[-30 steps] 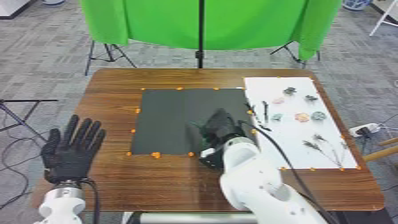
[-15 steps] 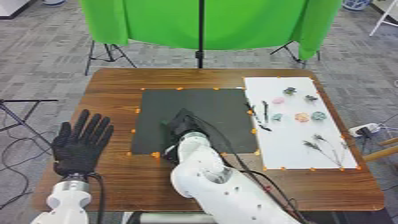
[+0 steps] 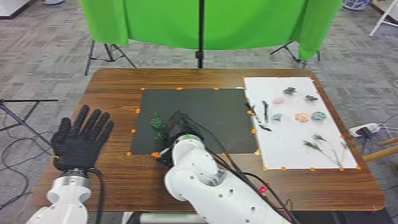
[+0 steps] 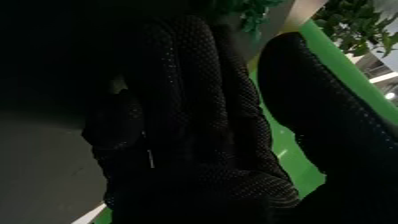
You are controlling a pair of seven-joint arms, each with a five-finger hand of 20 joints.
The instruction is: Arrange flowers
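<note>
The right hand (image 3: pixel 182 129) is low over the left half of the black mat (image 3: pixel 222 107). Just left of its fingers is a green leafy sprig (image 3: pixel 158 125) on the mat; whether they touch is unclear. In the right wrist view the right hand (image 4: pixel 204 100) has partly curled fingers, and green leaves (image 4: pixel 254 15) show beyond the fingertips. The white sheet holds a pink flower (image 3: pixel 278 100), a peach flower (image 3: pixel 302 117), teal flowers (image 3: pixel 318 116), dark twigs (image 3: pixel 265 111) and thin stems (image 3: pixel 330 149). The left hand (image 3: pixel 78 145) is at the table's left side, fingers spread.
Orange tabs pin down the mat and the white sheet (image 3: pixel 280 142) on the brown table (image 3: pixel 124 185). A green cloth (image 3: pixel 160 25) hangs behind the far edge on stands. Cables run along the right arm over the table.
My right hand has moved left across the mat from near its right edge, and the green sprig now shows beside it. The left hand has shifted slightly forward.
</note>
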